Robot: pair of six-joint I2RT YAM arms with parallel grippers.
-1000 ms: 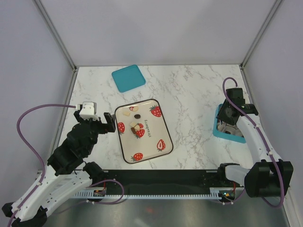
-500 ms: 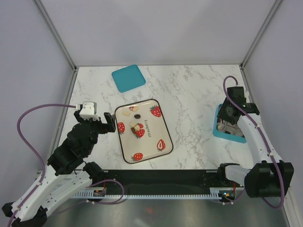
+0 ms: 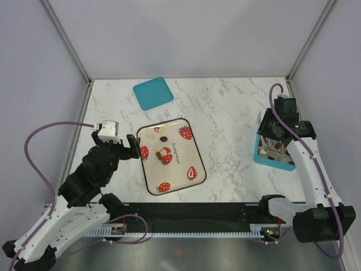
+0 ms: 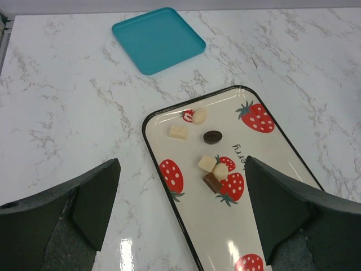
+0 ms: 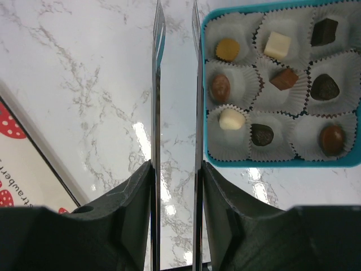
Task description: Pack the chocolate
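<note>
the left gripper [image 4: 180,165] hangs spread wide and empty at the left side of the strawberry tray [image 4: 265,169]. six loose chocolate pieces [image 4: 212,136] lie on the tray just ahead of its fingers, untouched. over on the right, the right gripper [image 5: 176,17] shows two thin blades a narrow slit apart, nothing between them, above the marble table [image 5: 84,84] just beside the teal box [image 5: 271,163]. nine filled cups [image 5: 282,79] sit in the box. a teal lid [image 4: 158,38] lies beyond the tray.

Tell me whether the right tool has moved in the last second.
Yes. Against the teal box, the right tool has shifted up and slightly right in the top view, uncovering chocolates inside.
</note>
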